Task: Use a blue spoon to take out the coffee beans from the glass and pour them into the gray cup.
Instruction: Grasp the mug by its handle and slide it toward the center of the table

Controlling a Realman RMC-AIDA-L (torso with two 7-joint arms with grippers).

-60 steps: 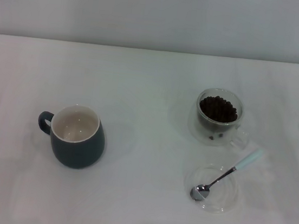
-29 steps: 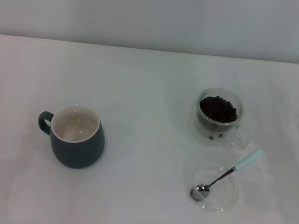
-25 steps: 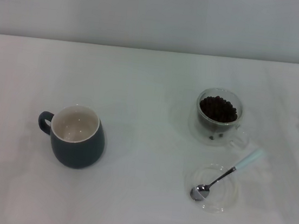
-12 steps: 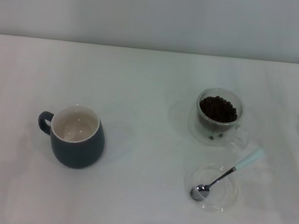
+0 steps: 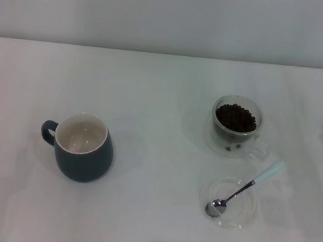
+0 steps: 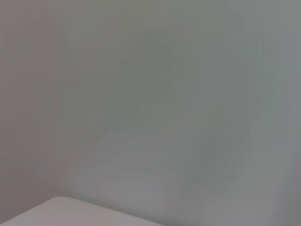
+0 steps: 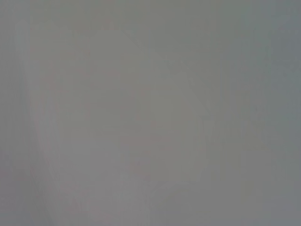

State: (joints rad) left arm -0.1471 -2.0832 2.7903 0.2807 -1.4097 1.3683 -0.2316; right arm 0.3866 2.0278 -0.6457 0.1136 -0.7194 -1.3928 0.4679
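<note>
The blue spoon [image 5: 241,191] lies with its metal bowl in a flat clear glass saucer [image 5: 228,202] at the front right, its pale blue handle pointing back and right over the rim. The glass [image 5: 235,126] stands just behind it, filled with coffee beans [image 5: 235,117]. The gray cup [image 5: 82,147] stands upright at the left, handle to the left, its cream inside bare. Neither gripper shows in the head view. The right wrist view shows only a blank grey surface.
A white table [image 5: 164,98] carries everything, with a pale wall behind its far edge. A pale corner [image 6: 70,212] shows in the left wrist view.
The objects have not moved. A faint shadow at the table's left edge has shrunk and shifted slightly.
</note>
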